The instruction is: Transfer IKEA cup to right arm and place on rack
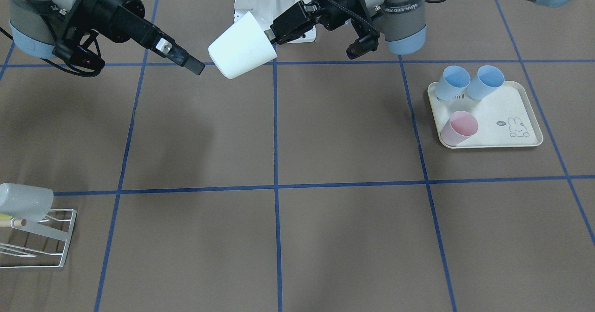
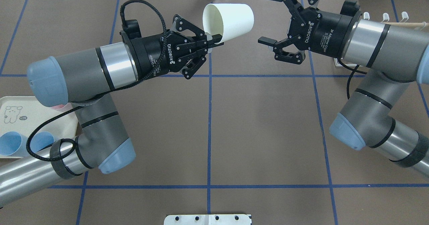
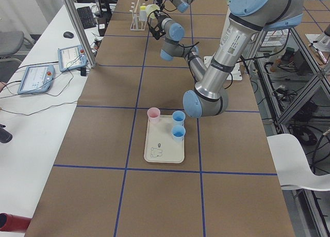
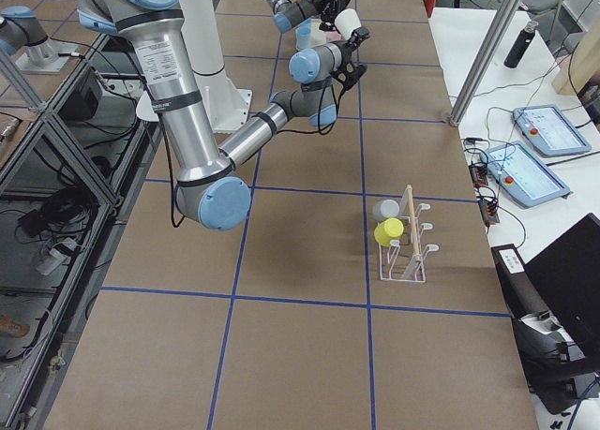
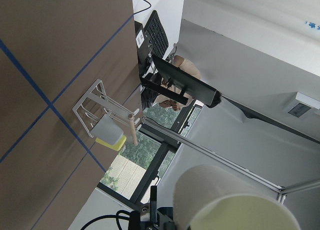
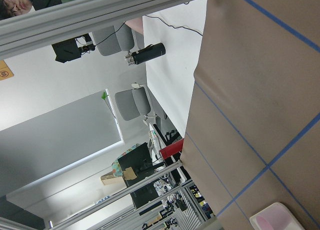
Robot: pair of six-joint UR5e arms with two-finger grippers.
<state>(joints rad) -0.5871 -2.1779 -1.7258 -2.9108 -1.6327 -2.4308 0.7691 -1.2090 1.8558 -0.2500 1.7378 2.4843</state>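
Overhead exterior view gives you the clearest read: the hand-over is set up but not made. The left gripper (image 2: 214,41) is clamped on the wall of the IKEA cup (image 2: 233,18) at its rim. It holds the cup on its side in the air above the table's far middle, base pointing toward the right arm (image 2: 368,42). The right gripper (image 2: 266,18) stands spread wide, level with the cup's base and just apart from it, touching nothing. What you have left is the grasp by the right side, the release by the left, the carry and the placing on the rack (image 4: 403,252). The rack stands well apart at the robot's right end and already bears a grey cup (image 4: 384,209) and a yellow cup (image 4: 388,231). The IKEA cup is plain white, tapered and smooth-walled, its mouth wider than its base, with no handle and nothing visible inside.
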